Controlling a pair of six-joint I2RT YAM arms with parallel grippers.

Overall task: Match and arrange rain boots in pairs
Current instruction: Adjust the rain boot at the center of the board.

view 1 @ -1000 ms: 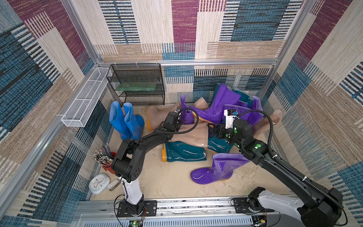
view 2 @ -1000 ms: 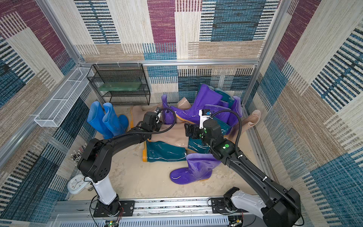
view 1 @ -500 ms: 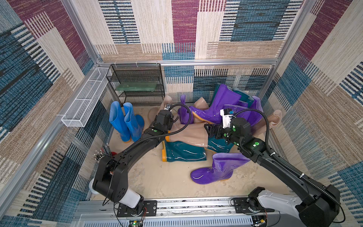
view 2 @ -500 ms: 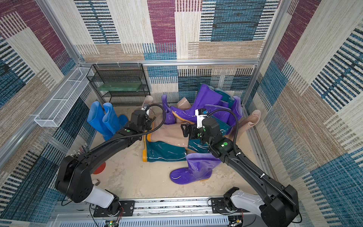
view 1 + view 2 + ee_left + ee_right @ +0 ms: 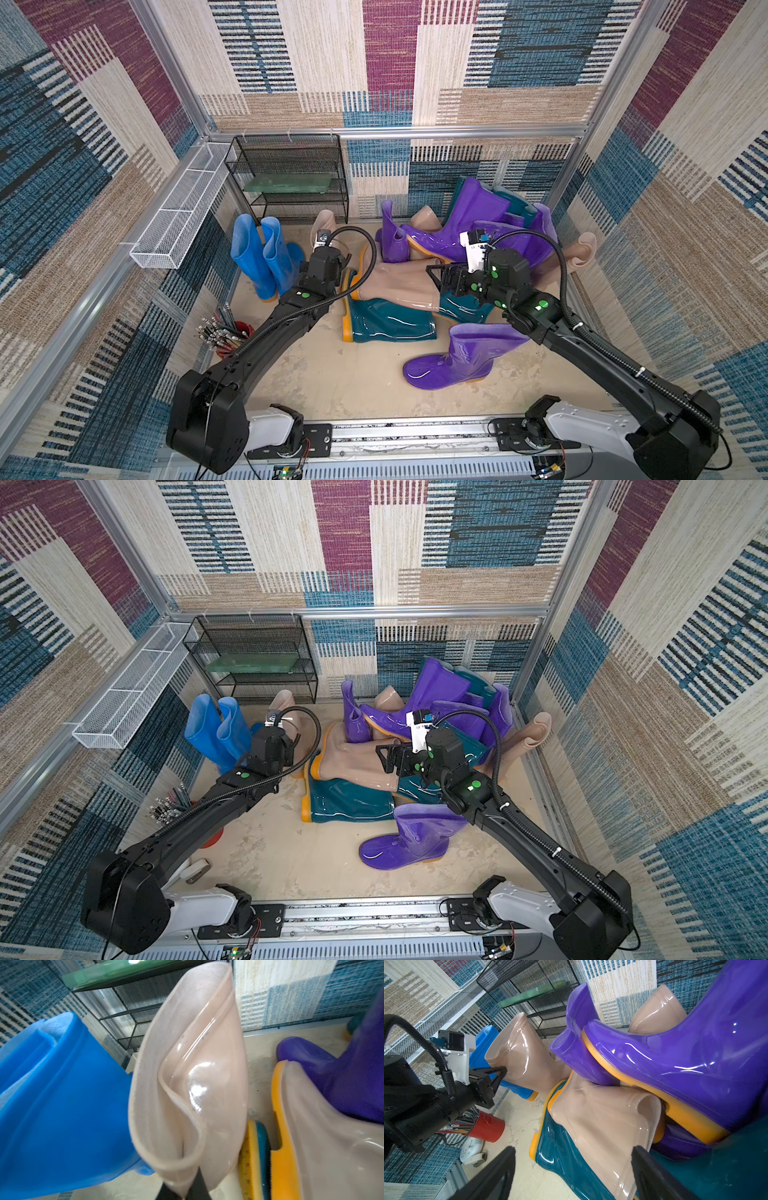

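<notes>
My left gripper (image 5: 185, 1193) is shut on the cuff of an upright beige rain boot (image 5: 193, 1076), which stands right beside the blue pair (image 5: 262, 253); the right wrist view shows this grip (image 5: 500, 1072) too. My right gripper (image 5: 574, 1174) is open, its fingers (image 5: 496, 1172) on either side of the cuff end of a second beige boot (image 5: 399, 282). That one lies across a dark teal boot (image 5: 386, 324). A short purple boot (image 5: 457, 357) stands nearer the front. More purple, teal and beige boots are heaped at the back right (image 5: 478, 224).
A black wire rack (image 5: 291, 178) stands against the back wall and a white wire basket (image 5: 178, 216) hangs on the left wall. A red cup of pens (image 5: 232, 336) and a small clock (image 5: 470, 1149) sit at the front left.
My left gripper has stood its beige boot upright beside the blue pair. The right gripper has edged left over the lying beige boot.
</notes>
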